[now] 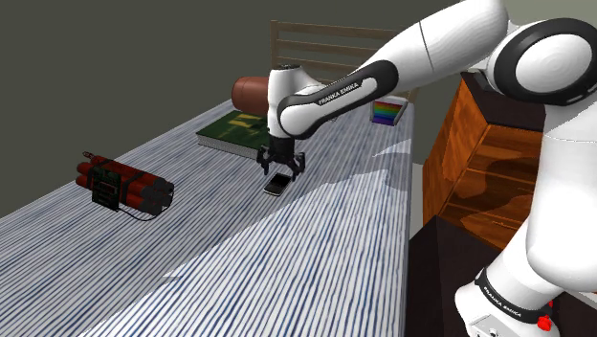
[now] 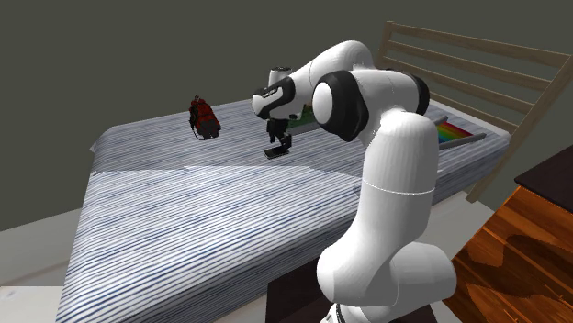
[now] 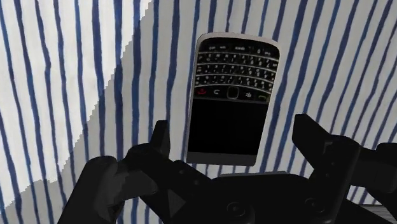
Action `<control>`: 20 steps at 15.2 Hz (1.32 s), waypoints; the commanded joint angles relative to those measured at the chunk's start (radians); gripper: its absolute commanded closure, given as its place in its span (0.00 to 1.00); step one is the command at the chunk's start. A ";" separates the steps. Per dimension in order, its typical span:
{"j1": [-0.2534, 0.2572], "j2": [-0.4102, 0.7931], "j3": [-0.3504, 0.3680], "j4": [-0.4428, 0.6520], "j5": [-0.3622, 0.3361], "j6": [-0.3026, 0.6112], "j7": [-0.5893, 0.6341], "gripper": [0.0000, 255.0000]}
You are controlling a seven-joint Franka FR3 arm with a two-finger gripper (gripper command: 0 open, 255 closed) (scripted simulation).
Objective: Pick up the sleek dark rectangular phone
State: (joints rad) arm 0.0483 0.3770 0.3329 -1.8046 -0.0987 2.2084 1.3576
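Dark keypad phone (image 3: 232,95), flat on striped bed (image 1: 287,258); pincer (image 3: 233,133) wide open, empty, poised above: approach step, next likely calling for descent astride its long sides, then closure.

Black phone (image 3: 232,95), silver-edged; white bedcover (image 3: 76,76) with thin blue stripes

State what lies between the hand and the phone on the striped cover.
Nothing. In the wrist view the open hand hangs over the phone without touching it; only bare striped cover shows around the phone.
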 commanded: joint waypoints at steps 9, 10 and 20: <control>0.006 0.039 -0.007 -0.012 -0.015 0.049 0.009 1.00; 0.006 0.039 -0.007 -0.011 -0.015 0.049 0.008 1.00; 0.002 0.004 0.000 0.011 -0.001 -0.007 0.002 1.00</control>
State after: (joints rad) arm 0.0493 0.3844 0.3315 -1.8037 -0.1013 2.2155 1.3595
